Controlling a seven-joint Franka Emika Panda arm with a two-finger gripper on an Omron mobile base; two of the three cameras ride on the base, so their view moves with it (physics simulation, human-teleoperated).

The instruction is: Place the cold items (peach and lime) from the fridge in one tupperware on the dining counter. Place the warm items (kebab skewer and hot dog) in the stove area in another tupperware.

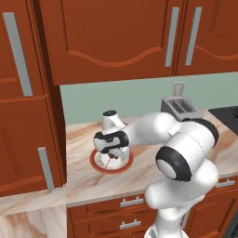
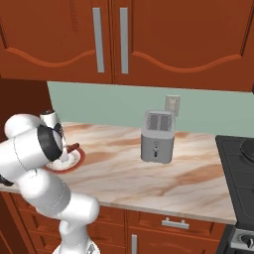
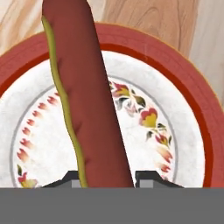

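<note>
gripper (image 3: 107,183): dark fingertips sit tight either side of the long red-brown hot dog (image 3: 85,87) with the mustard stripe, looks pinched | hot dog: lying on the red-rimmed white flowery plate (image 3: 183,109) | plate: on the marbled worktop (image 1: 83,179), left of the grey toaster (image 2: 157,136)

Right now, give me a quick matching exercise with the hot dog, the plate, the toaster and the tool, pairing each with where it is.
1 hot dog
2 plate
3 toaster
4 tool

A on the worktop near the wall socket
B lying across the plate
C on the worktop under the hand
D fingers on either side of the hot dog

Pairs: 1-B, 2-C, 3-A, 4-D
</note>
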